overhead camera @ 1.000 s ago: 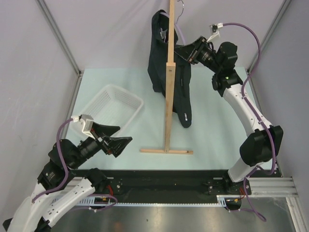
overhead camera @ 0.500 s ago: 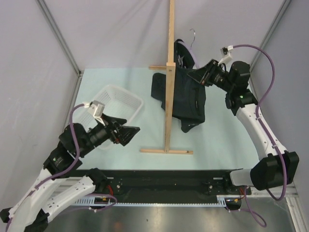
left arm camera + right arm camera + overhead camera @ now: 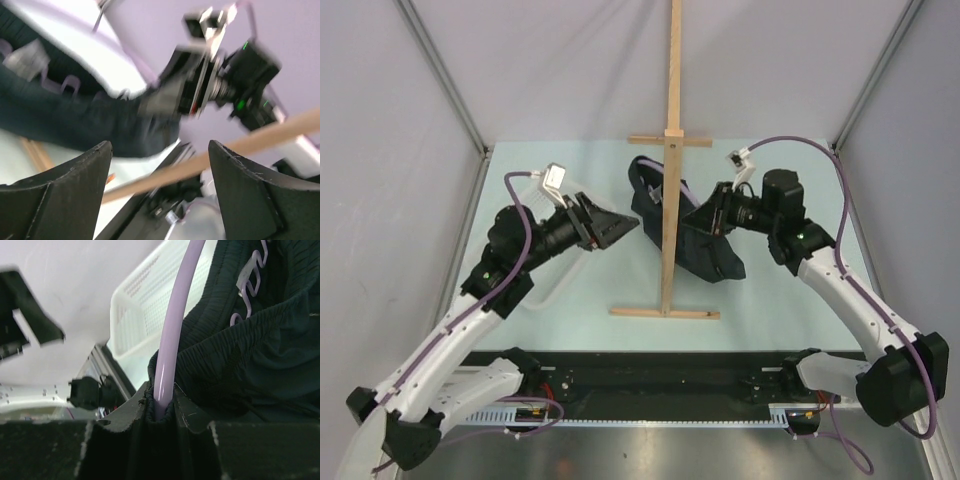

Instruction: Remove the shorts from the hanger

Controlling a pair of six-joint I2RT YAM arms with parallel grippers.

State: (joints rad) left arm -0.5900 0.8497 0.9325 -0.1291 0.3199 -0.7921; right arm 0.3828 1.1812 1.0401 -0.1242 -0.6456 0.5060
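Observation:
The black shorts (image 3: 705,245) hang from my right gripper behind the wooden stand's post, draped on the lilac hanger (image 3: 175,325). In the top view the hanger is partly hidden in the fabric. My right gripper (image 3: 708,217) is shut on the hanger's bar together with a fold of the waistband, seen close in the right wrist view (image 3: 162,405). The hanger's wavy bar (image 3: 250,285) shows against the shorts (image 3: 260,350). My left gripper (image 3: 623,228) is open and empty, just left of the shorts, pointing at them (image 3: 75,120); its jaws stand wide apart (image 3: 160,150).
The wooden T-shaped stand (image 3: 670,120) rises mid-table, its base bar (image 3: 665,313) near the front. The white basket (image 3: 150,305) sits at left, mostly under my left arm. Grey walls and frame posts close in the sides.
My right gripper brought the hanger and shorts down from high by the stand toward the table. My left arm swung up and right over the basket toward the shorts.

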